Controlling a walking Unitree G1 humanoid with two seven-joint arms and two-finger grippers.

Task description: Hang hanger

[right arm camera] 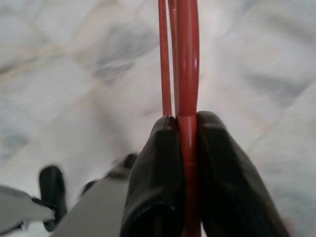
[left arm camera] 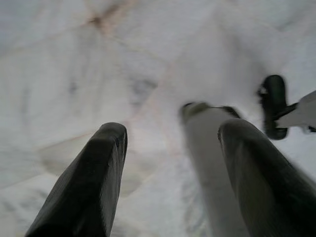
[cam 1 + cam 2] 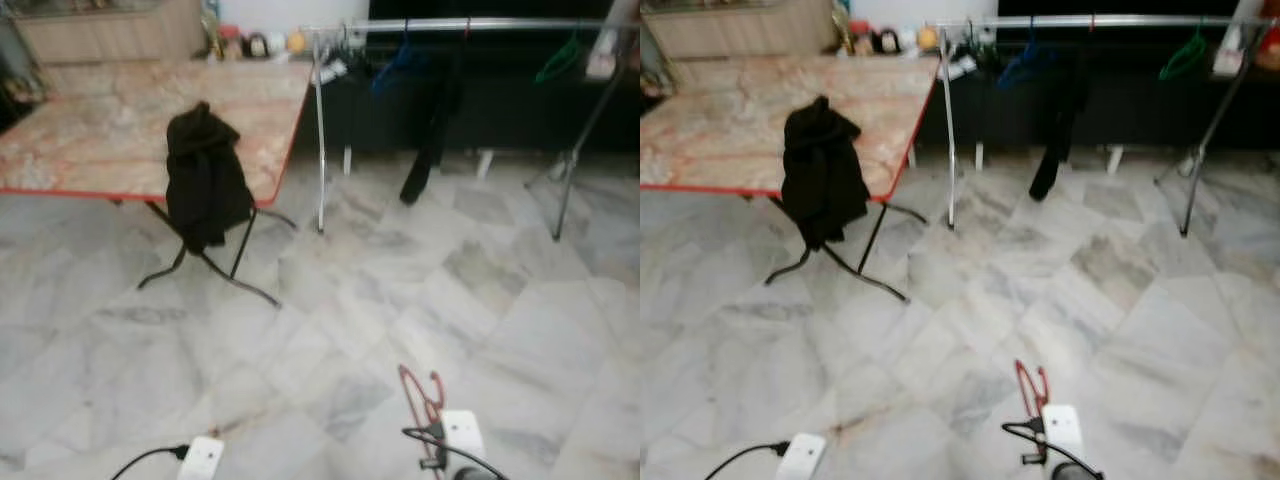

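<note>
A red hanger [image 1: 186,59] is clamped between the two black fingers of my right gripper [image 1: 180,121], which is shut on it. In the eye views the red hanger [image 3: 420,393] sticks up over the marble floor near the bottom edge, low on my right side. My left gripper [image 2: 173,129] hangs open above the floor with nothing between its fingers. A silver clothes rail [image 3: 470,24] runs across the far side of the room. On it hang a black garment [image 3: 435,120], a blue hanger [image 3: 400,58] and a green hanger [image 3: 556,62].
A folding table [image 3: 110,125] with a marbled top and red edge stands at the left, with a black garment [image 3: 203,180] draped over its near edge. The rail's upright legs [image 3: 320,150] stand on the floor. Open marble floor [image 3: 400,290] lies between me and the rail.
</note>
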